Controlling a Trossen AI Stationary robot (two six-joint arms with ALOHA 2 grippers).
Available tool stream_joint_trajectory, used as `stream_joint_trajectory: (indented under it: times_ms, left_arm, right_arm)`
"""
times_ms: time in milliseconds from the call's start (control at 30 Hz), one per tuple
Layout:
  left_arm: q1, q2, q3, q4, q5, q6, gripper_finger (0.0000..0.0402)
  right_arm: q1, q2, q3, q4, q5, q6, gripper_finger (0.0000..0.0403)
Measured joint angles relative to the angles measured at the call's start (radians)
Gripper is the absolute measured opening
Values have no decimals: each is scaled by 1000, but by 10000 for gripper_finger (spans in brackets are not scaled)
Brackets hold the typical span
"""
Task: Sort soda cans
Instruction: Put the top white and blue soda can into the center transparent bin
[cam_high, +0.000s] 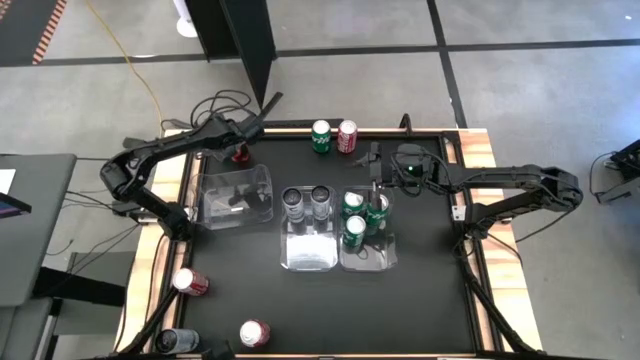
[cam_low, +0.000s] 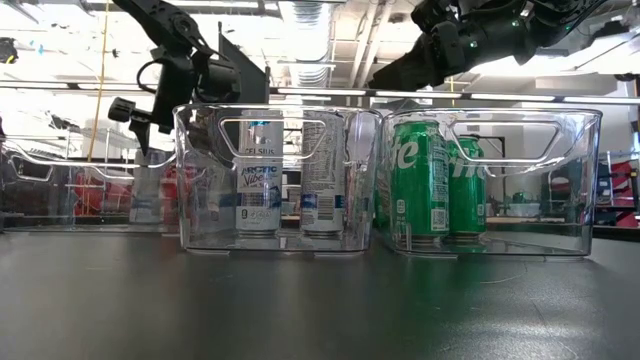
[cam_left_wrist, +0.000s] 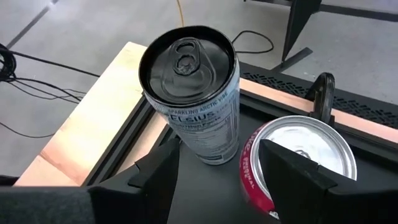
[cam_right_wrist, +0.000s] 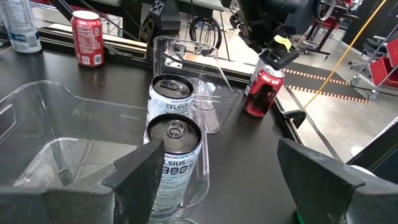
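Note:
My left gripper (cam_high: 240, 143) (cam_left_wrist: 219, 149) is open at the table's far left. It is over a silver-grey can with a dark top (cam_left_wrist: 194, 93) and a red can (cam_left_wrist: 298, 155) (cam_high: 240, 154) that stand side by side on the table. Its fingers are not around either can. My right gripper (cam_high: 378, 186) (cam_right_wrist: 221, 149) is open and empty above the right bin (cam_high: 385, 258), which holds three green cans (cam_high: 354, 228). The middle bin (cam_high: 308, 258) holds two silver-grey cans (cam_right_wrist: 174, 149).
A clear bin (cam_high: 236, 195) stands to the left of the middle bin. A green can (cam_high: 321, 135) and a red can (cam_high: 347, 135) stand at the far edge. Two red cans (cam_high: 190, 282) (cam_high: 253, 333) and a dark can (cam_high: 176, 340) are at the near left.

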Motion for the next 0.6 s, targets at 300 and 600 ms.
stream_joint_trajectory:
  times_ms: [300,600]
  left_arm:
    - [-18,0,61,-77,-20,-7,240]
    - [-6,-1,119,-101,-42,19,333]
  right_arm:
    - [0,0,0,-1,0,0,330]
    - [0,0,0,-6,0,0,330]
